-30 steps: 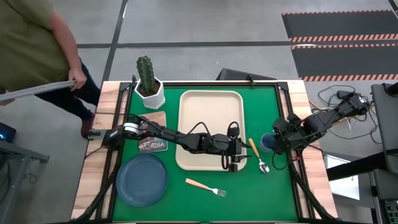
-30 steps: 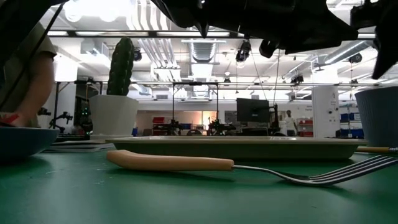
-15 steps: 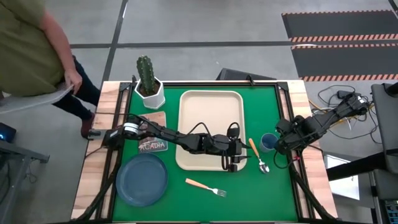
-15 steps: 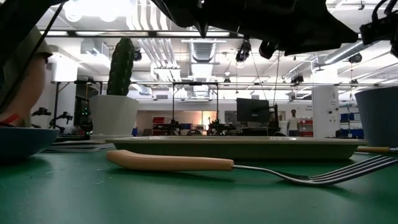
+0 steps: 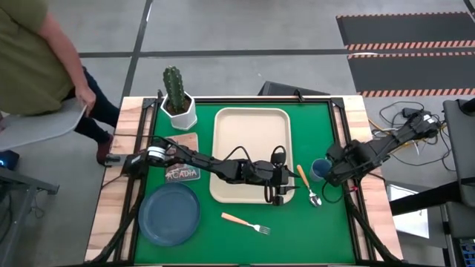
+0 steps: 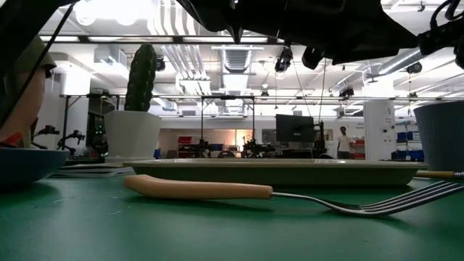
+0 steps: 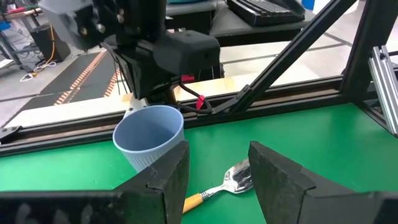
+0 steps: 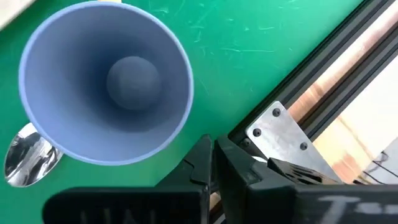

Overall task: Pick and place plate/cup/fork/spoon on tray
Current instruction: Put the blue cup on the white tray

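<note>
Left claw point(image 5: 277, 194) hangs over the near right corner of the tray point(image 5: 251, 126), fingers apart, nothing between them. From above: spoon point(image 5: 306, 186) lies just right of that claw on the green surface point(image 5: 223, 237), cup point(image 5: 320, 170) just past the spoon. Right claw point(image 5: 332, 172) sits right against the cup's far side. Fork point(image 5: 246, 223) is nearer than the left claw and a little left of it; plate point(image 5: 170, 213) is well off to its left. Tray holds nothing yet.

Low view: fork point(image 6: 217, 191) is closest to the lens, tray point(image 6: 275, 172) behind it, cup point(image 6: 441, 134) at the right edge. Claws aren't readable here.

Left wrist: fingers point(image 7: 277, 180) part open, with the spoon point(image 7: 221, 185) ahead in the gap and the cup point(image 7: 150, 135) upright beyond it, the other arm right behind the cup.

Right wrist: the right claw point(image 8: 212, 163) has its fingers pressed together, empty, just beside the cup point(image 8: 106, 81) rim, not around it.

My read: no item placed, step is a pickup by the right claw. Next move likely brings the right claw onto the cup, while the left claw waits.
</note>
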